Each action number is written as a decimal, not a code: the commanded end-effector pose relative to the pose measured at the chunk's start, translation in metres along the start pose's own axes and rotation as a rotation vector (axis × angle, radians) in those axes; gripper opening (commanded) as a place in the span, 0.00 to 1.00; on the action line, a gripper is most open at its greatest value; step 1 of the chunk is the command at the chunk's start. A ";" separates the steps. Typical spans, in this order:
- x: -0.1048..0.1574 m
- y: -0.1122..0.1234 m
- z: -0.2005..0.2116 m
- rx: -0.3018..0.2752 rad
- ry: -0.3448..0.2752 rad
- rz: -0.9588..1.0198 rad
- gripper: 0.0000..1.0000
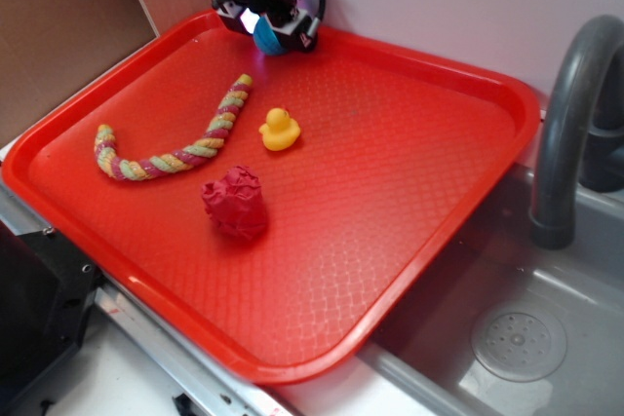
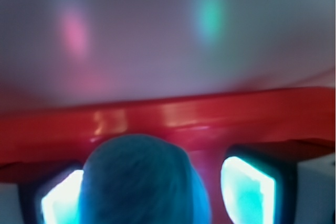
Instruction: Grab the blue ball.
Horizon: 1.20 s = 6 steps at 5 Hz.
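Observation:
The teal-blue ball (image 1: 270, 41) rests at the far edge of the red tray (image 1: 487, 158), just inside its raised rim. My gripper (image 1: 270, 30) is lowered over it with a finger on either side. In the wrist view the blue ball (image 2: 139, 182) fills the bottom middle, in front of the tray rim (image 2: 184, 119). The left fingertip (image 2: 58, 203) is against the ball. A strip of red tray shows between the ball and the right fingertip (image 2: 247, 187). The gripper (image 2: 155, 198) is open around the ball.
On the tray lie a striped rope toy (image 1: 180, 148), a yellow rubber duck (image 1: 280, 130) and a dark-red crumpled ball (image 1: 236, 202). A grey sink (image 1: 546, 338) with a curved faucet (image 1: 570, 114) is to the right. A wall stands close behind the gripper.

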<state>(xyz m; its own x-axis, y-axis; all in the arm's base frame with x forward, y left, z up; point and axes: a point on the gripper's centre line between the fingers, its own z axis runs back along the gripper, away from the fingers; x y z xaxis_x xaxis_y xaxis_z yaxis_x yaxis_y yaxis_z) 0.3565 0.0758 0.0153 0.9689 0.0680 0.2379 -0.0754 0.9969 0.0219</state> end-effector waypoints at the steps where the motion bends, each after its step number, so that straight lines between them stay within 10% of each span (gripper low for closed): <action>1: 0.012 -0.002 0.021 0.027 -0.051 -0.004 0.00; 4: -0.008 -0.012 0.146 0.048 0.047 0.082 0.00; 6: -0.068 -0.044 0.231 -0.157 0.150 0.115 0.00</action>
<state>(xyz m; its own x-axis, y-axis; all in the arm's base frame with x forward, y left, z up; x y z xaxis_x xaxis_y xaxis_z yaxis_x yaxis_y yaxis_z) 0.2352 0.0165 0.2105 0.9823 0.1818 0.0443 -0.1736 0.9738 -0.1471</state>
